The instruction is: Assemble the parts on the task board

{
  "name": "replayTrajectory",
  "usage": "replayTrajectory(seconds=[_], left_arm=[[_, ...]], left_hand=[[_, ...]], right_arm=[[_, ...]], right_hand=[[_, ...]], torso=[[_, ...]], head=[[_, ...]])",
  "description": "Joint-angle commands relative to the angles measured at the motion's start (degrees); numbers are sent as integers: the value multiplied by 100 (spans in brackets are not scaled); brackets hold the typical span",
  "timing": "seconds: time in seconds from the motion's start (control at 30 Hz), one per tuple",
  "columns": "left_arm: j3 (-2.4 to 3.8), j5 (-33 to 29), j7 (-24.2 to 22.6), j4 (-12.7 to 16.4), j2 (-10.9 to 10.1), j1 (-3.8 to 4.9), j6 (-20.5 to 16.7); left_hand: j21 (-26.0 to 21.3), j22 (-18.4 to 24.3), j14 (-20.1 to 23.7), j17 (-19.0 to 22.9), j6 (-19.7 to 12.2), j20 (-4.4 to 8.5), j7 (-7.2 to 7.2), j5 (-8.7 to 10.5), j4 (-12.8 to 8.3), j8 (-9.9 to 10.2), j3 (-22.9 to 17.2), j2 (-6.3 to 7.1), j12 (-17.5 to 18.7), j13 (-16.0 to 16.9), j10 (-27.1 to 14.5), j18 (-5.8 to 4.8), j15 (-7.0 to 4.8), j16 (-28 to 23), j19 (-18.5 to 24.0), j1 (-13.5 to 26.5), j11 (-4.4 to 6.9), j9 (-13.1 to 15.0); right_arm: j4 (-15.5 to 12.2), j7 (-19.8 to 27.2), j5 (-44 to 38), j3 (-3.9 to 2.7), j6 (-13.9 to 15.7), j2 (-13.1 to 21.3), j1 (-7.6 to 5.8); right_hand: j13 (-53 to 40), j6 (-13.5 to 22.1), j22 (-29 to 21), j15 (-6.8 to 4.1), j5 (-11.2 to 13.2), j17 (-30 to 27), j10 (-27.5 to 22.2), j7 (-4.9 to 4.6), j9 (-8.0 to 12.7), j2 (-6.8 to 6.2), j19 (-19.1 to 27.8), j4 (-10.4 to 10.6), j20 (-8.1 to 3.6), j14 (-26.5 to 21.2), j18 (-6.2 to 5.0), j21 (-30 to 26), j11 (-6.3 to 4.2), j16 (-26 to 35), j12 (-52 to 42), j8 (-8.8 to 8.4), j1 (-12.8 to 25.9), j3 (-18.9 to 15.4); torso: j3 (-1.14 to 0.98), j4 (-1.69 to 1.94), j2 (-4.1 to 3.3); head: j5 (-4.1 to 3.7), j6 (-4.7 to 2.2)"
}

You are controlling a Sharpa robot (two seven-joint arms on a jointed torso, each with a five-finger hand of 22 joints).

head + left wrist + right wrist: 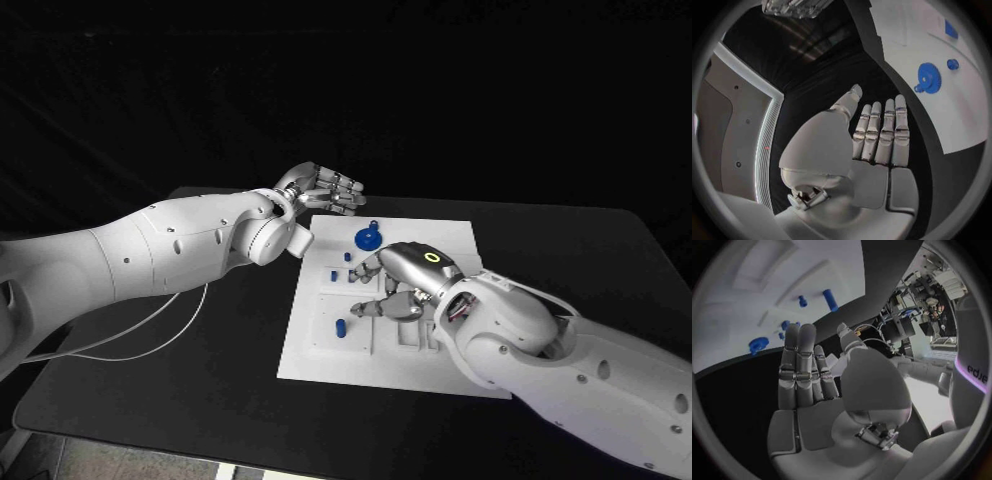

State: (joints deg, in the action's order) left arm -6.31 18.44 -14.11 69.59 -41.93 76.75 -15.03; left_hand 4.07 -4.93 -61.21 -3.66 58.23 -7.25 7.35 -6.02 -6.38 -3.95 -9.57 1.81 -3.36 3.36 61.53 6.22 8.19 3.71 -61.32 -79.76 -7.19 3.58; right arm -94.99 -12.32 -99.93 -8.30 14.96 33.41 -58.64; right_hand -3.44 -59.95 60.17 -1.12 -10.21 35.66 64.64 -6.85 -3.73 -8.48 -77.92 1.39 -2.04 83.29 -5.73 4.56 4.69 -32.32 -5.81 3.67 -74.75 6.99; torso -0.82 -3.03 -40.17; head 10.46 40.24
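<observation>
From the head view we note that the right hand [401,283] and its forearm cover the middle and near right corner of the task board [320,355], so we cannot tell what lies in the recesses beneath. The small blue parts [346,270] beside that hand are cylindrical pegs. In the left wrist view the board runs off the circle's rim, cutting off its far side.

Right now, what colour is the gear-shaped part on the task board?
Blue. The gear shows best in the left wrist view, on the white task board.
</observation>
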Motion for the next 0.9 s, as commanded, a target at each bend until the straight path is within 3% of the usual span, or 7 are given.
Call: replayTrajectory(seconds=[0.03, 0.17, 0.3, 0.5, 0.63, 0.77, 0.9], left_arm=[[5, -33, -65, 1, -8, 4, 38], [4, -49, -98, -5, -39, -11, 29], [4, -62, -134, -4, -76, -42, 33], [3, -82, -165, -7, -118, -94, 42], [3, -105, -187, -5, -136, -135, 75], [2, -125, -228, -3, -149, -159, 118], [2, -142, -274, -3, -157, -173, 135]], left_hand=[[28, 6, 6, 3, -12, -14, 29, -5, 23, -10, 17, -28, 3, -2, -29, -23, -22, -25, -28, -35, -26, -1], [31, 8, -5, 3, -10, -12, 26, -5, 26, -12, 25, -34, 3, -2, -24, -23, -25, -24, -32, -26, -23, 0], [33, 8, -54, -1, -6, -6, 30, -3, 37, -11, 31, -38, 3, -2, -3, -28, -39, -20, -38, -9, -27, -1], [35, 7, -61, -1, -5, -4, 31, -4, 39, -11, 31, -40, 2, -1, 4, -29, -41, -20, -41, -5, -28, -1], [36, 7, -69, 0, -5, 2, 28, -4, 38, -10, 32, -41, 3, -2, 4, -36, -44, -23, -46, -1, -26, -1], [16, 16, -63, 0, -13, -6, 16, 6, 39, -9, 48, -29, 3, -1, -4, -54, -43, -22, -12, 16, -13, 0], [20, 57, -25, -1, -18, -40, -12, 38, 87, -13, 112, 17, 2, 0, 6, -210, -53, -22, 332, 89, 10, 0]], right_arm=[[-88, 130, 1057, -140, 61, 261, 2], [-113, 22, 1798, -413, -285, 774, -5], [-31, -171, 2366, -519, -686, 1151, -28], [7, -638, 3010, -569, -1437, 1569, -50], [-10, -1103, 3332, -579, -1949, 1772, -62], [-40, -1590, 3562, -582, -2247, 1875, -71], [-41, -2066, 3775, -582, -2506, 1913, -75]], right_hand=[[-12, -221, -18, -42, 45, -4, 406, 22, -18, 171, -12, 37, -25, 35, 69, 17, -98, -26, -107, 10, 81, 22], [-148, -877, -31, -221, -57, -5, 1267, 304, -227, 365, -39, -80, -179, 58, 194, 37, -401, -3, -383, 113, 103, 112], [-713, -1098, -47, -334, -121, 68, 1544, 416, -523, 443, -119, -243, -337, 143, 352, 72, -552, -37, -831, 35, 197, 14], [-2967, -862, 279, -427, -227, 1189, 960, 440, -999, 580, -265, -250, -458, 46, 406, 385, -672, -938, -2624, 10, 399, 56], [-4283, -517, 794, -425, -441, 1961, 723, 376, -1201, 496, -186, -65, -451, -43, 337, 721, -649, -1478, -3265, 17, 718, 354], [-4916, -426, 1179, -426, -509, 2423, 896, 334, -1284, 532, -264, 28, -451, 26, 324, 1352, -667, -1964, -3484, -6, 971, 314], [-5385, -321, 1428, -414, -444, 2621, 1044, 305, -1255, 588, -300, 113, -437, 47, 302, 1693, -645, -2208, -3642, -2, 1144, 267]], torso=[[-3, -31, 30], [-16, -75, 70], [-29, -120, 118], [-63, -142, 173], [-81, -150, 208], [-90, -158, 231], [-85, -167, 238]], head=[[-74, -36], [-165, -72], [-269, -109], [-402, -108], [-447, -101], [-477, -90], [-495, -79]])
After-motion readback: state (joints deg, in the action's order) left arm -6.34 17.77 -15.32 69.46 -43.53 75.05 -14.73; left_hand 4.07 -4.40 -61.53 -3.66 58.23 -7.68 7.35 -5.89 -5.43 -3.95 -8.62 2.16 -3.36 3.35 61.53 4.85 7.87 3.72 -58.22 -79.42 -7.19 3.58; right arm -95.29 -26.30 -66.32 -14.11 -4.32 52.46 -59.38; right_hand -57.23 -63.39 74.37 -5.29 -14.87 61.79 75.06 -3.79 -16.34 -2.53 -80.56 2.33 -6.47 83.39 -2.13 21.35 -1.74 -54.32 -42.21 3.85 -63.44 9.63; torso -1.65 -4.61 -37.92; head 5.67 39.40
